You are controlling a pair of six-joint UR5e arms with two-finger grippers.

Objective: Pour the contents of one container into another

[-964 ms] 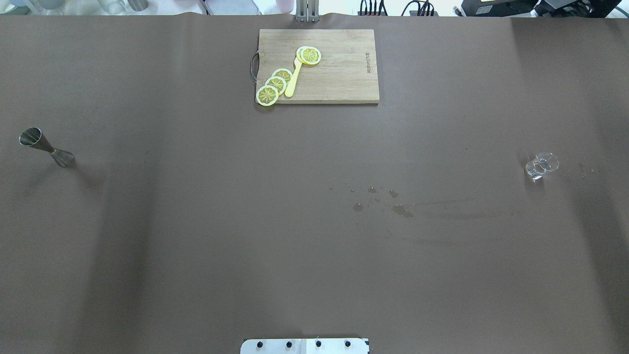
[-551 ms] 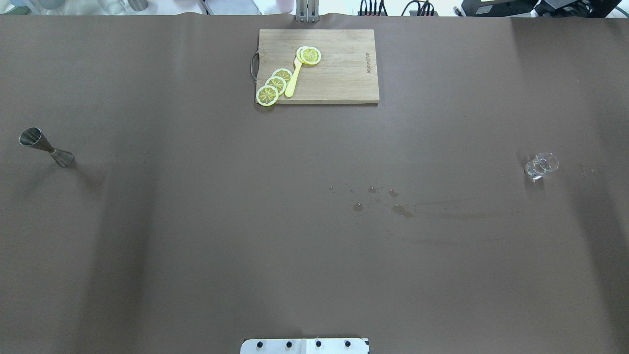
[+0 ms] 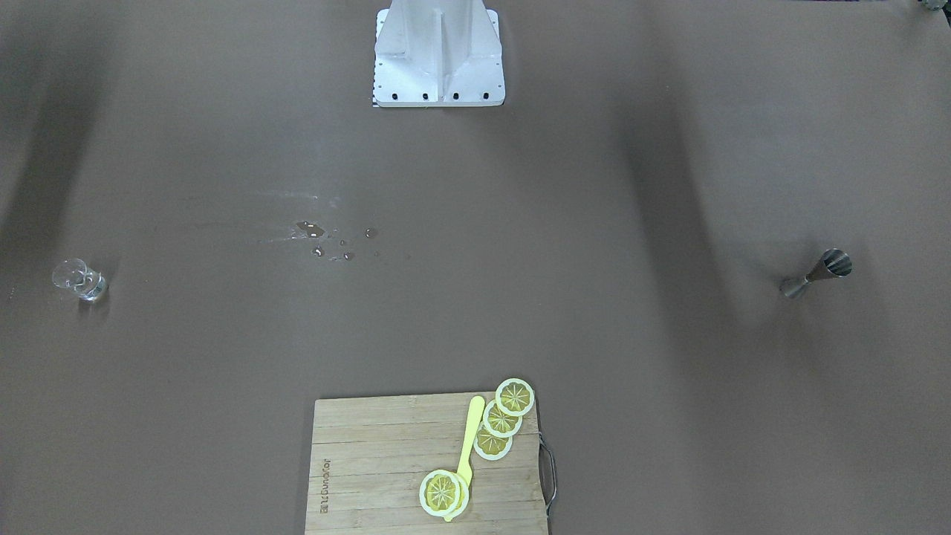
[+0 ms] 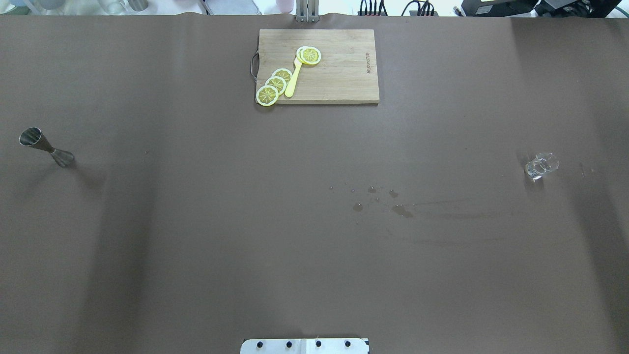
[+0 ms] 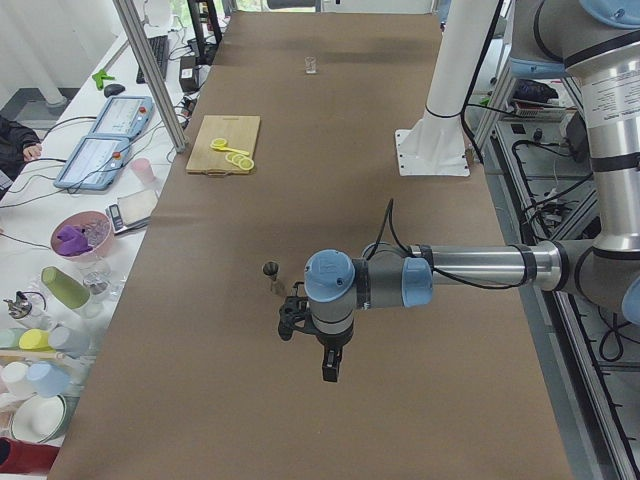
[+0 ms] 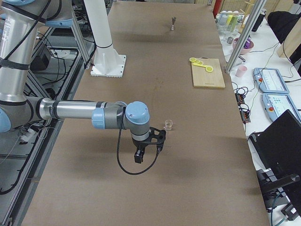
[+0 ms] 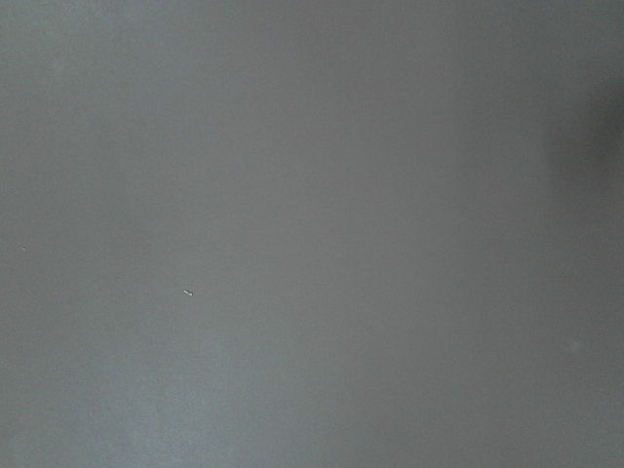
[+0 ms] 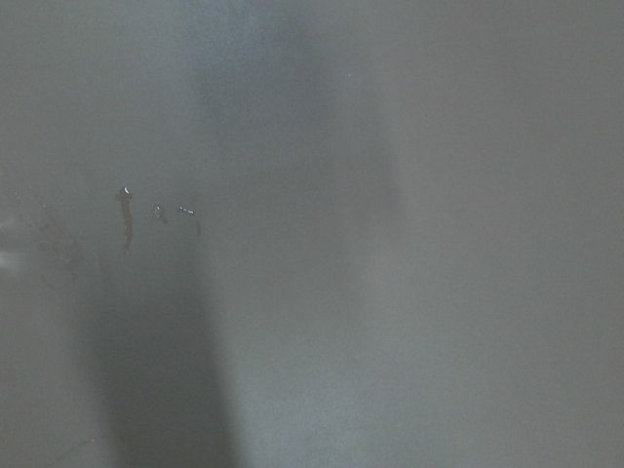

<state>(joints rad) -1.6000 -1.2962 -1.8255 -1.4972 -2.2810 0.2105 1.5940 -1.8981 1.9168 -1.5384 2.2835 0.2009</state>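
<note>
The cup (image 4: 540,166) stands on the table (image 4: 196,255) toward its right end. The jigger (image 4: 45,146) stands far off toward the left end. Both are just where they were a second ago, and nothing else on the table has moved either. Nothing touches the cup or the jigger.

The right gripper (image 6: 138,157) hangs over the table near the cup, on the side toward the table's end. The left gripper (image 5: 329,372) hangs near the jigger in the same way. Only the side views show them, so I cannot tell if they are wide or narrow.

Between the cup and the jigger is a long stretch of bare brown table, with only a few wet drops (image 4: 378,199) near the middle. The board (image 4: 339,69) with lemon slices (image 4: 275,83) lies at the far edge, well apart from both. The robot's base (image 4: 304,345) sits at the near edge.
</note>
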